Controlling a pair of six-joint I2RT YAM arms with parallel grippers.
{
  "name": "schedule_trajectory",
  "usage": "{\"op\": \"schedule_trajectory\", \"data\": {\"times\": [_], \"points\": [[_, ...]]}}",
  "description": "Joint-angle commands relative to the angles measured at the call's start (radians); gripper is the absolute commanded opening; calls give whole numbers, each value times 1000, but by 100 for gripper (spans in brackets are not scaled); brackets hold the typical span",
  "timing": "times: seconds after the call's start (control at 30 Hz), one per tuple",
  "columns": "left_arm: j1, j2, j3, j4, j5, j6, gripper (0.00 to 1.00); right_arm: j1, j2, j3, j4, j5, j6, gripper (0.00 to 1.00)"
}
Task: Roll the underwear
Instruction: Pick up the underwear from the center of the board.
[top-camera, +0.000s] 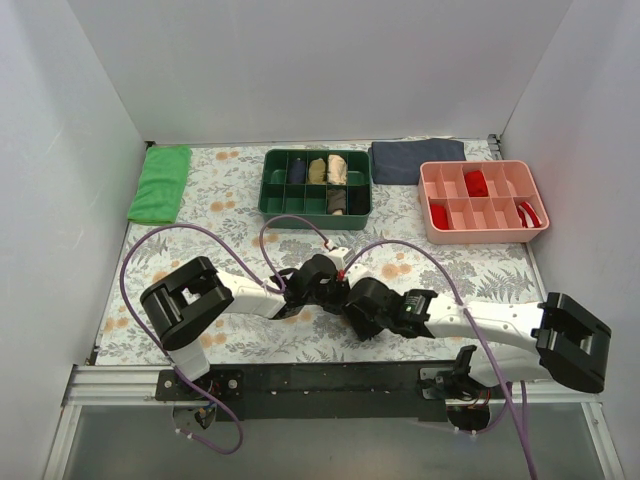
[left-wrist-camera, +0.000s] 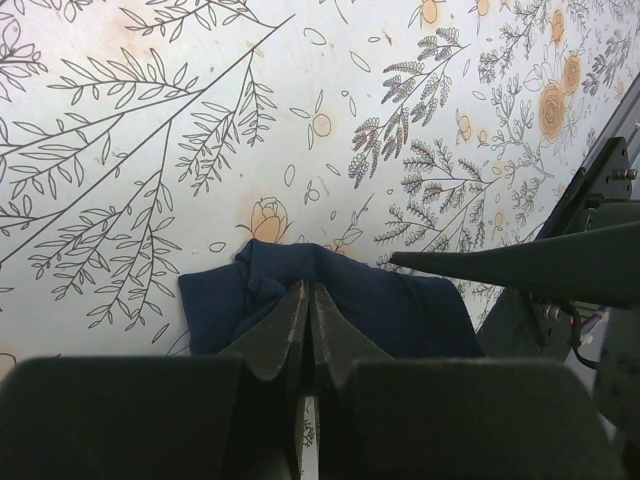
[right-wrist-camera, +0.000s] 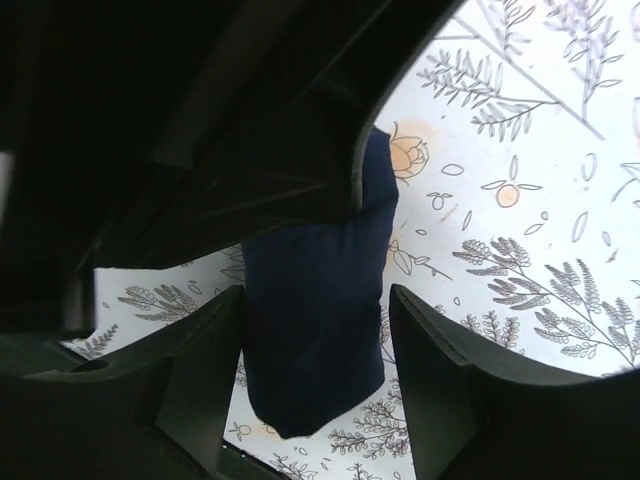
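Left hand (left-wrist-camera: 306, 290) pressed together at underwear (left-wrist-camera: 400, 315) edge; right hand (right-wrist-camera: 315, 297) spread, straddling it.

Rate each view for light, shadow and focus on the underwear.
Left wrist: underwear crisp, near fingers dark and soft. Right wrist: underwear a shadowed mass, black hardware blocking the upper left. Top external: even light, sharp, but the arms hide it.
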Motion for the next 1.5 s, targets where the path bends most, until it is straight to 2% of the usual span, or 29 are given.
{"op": "schedule_trajectory", "data": {"times": [0.0,0.17,0.23,0.5,0.57,0.7,0.87,0.9,0.93,1.23,1.27,1.33,1.37,1.47], "points": [[0,18,8,-82,5,15,0,13,59,11,30,-22,-40,65],[7,13,6,-85,7,20,0,21,56,-20,55,-2,-18,55],[12,13,5,-85,7,18,0,22,70,-21,48,10,-6,42],[35,7,-9,-78,17,6,0,30,124,-44,47,-2,49,41],[39,7,-15,-78,19,3,0,30,133,-53,58,0,86,35],[55,-5,-29,-79,5,-2,0,33,173,-63,70,-22,126,10],[82,-30,-44,-82,-4,-23,0,39,167,-84,110,-39,183,1],[84,-33,-47,-79,-9,-26,2,39,161,-95,120,-42,187,1],[87,-39,-51,-78,-12,-28,7,39,158,-96,128,-46,192,1],[99,-85,-51,-90,-71,-65,40,39,130,-96,153,-56,210,1],[105,-88,-49,-98,-93,-69,48,41,136,-93,156,-62,212,1],[110,-108,-54,-107,-113,-85,54,41,138,-93,156,-62,216,1],[115,-117,-55,-122,-145,-92,60,41,136,-92,156,-62,216,1],[141,-168,-60,-165,-180,-111,65,39,127,-86,151,-62,230,1]]}}
